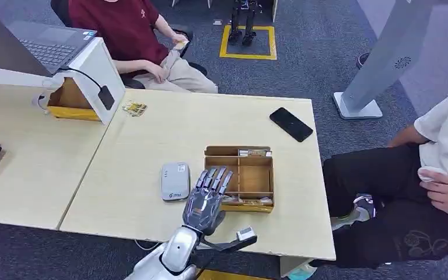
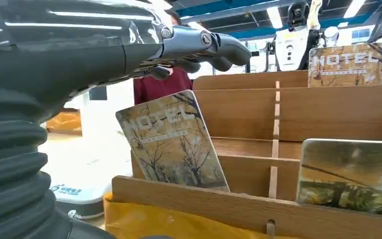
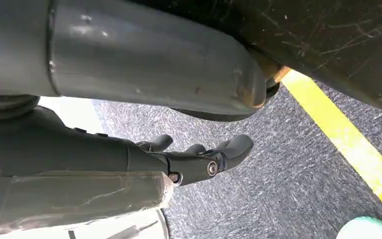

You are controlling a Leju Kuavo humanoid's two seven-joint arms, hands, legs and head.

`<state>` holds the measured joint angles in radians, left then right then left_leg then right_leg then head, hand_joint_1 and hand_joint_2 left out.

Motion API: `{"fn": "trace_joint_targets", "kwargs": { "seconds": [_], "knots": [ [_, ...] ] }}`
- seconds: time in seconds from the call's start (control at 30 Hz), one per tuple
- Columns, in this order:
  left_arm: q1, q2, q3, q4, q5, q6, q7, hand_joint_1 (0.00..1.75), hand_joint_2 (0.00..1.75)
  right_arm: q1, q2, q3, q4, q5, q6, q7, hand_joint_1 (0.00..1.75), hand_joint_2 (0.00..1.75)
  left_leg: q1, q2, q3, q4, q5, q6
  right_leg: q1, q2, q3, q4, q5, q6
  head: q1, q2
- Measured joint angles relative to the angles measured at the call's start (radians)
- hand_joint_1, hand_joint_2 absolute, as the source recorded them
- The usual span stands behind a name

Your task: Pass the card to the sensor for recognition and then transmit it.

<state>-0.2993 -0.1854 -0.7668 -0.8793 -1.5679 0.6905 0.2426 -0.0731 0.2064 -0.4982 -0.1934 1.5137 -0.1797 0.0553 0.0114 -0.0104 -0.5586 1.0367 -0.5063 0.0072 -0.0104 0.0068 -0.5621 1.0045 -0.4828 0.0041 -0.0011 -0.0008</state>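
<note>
While the head view looks down on the pale table (image 1: pixel 151 146), the left hand (image 1: pixel 206 198) sits over the near left corner of the wooden card box (image 1: pixel 239 170), fingers spread and pointing away from the robot, nothing held. Just left of it lies the white card sensor (image 1: pixel 175 181), flat on the tabletop, near but apart from the box.

Left wrist view, from low behind that hand (image 2: pixel 199 47): fingers reach out above the box, apart, empty. Below them a hotel card (image 2: pixel 171 142) leans tilted in the nearest compartment, its print of bare trees facing the camera. A second card (image 2: pixel 350 177) stands in the same front row, a third (image 2: pixel 345 64) upright at the far wall. From above these cards read as thin strips along the box walls.

Right wrist view: right hand (image 3: pixel 199 157) hangs over grey carpet beside a yellow floor line (image 3: pixel 343 144), fingers nearly straight, nothing in them.

Edges: box stands close to the table's near edge; a black phone (image 1: pixel 291 124) lies towards the far right corner. One person in a red shirt (image 1: pixel 122 29) sits beyond the far edge, another person (image 1: pixel 437 169) at the right side. Open tabletop lies between sensor and far edge.
</note>
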Motion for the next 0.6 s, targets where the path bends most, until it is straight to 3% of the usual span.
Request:
{"fn": "trace_joint_targets", "kwargs": {
  "seconds": [0.13,0.27,0.33,0.47,0.6],
  "knots": [
    [0.005,-0.009,0.008,0.0,0.0,0.0,-0.04,0.0,1.75,0.0,0.0,0.0,0.0,0.0,0.0,0.0,0.0,0.0,0.0,0.0,0.0,0.0,0.0,0.0,0.0,0.0,0.0,0.0,0.0,0.0,0.0,0.0],
    [0.054,-0.05,0.087,-0.021,0.026,-0.021,-0.254,0.0,1.75,0.0,0.0,-0.006,0.0,0.0,-0.002,0.0,0.0,0.0,0.0,0.0,0.0,0.0,0.0,0.0,0.0,0.0,0.0,0.0,0.0,0.0,0.0,0.0],
    [0.084,-0.072,0.132,-0.068,0.031,-0.056,-0.318,0.0,1.75,0.0,0.0,-0.011,0.0,0.0,-0.003,0.0,0.0,0.0,0.0,0.0,-0.001,0.0,0.0,0.0,0.0,0.0,0.0,0.0,0.0,0.0,0.0,0.0],
    [0.11,-0.08,0.167,-0.147,0.052,-0.112,-0.37,0.0,1.75,0.0,0.001,-0.024,0.0,0.0,-0.003,0.0,0.0,0.0,0.0,0.0,0.0,0.0,0.0,0.0,0.0,0.0,0.0,0.0,0.0,0.0,0.0,0.0],
    [0.119,-0.079,0.18,-0.195,0.063,-0.128,-0.375,0.0,1.75,0.0,0.002,-0.03,0.0,0.0,-0.005,0.0,0.0,0.0,0.0,0.0,0.0,0.0,0.0,0.0,0.0,0.0,0.0,0.0,0.0,0.0,0.0,0.0]
  ]
}}
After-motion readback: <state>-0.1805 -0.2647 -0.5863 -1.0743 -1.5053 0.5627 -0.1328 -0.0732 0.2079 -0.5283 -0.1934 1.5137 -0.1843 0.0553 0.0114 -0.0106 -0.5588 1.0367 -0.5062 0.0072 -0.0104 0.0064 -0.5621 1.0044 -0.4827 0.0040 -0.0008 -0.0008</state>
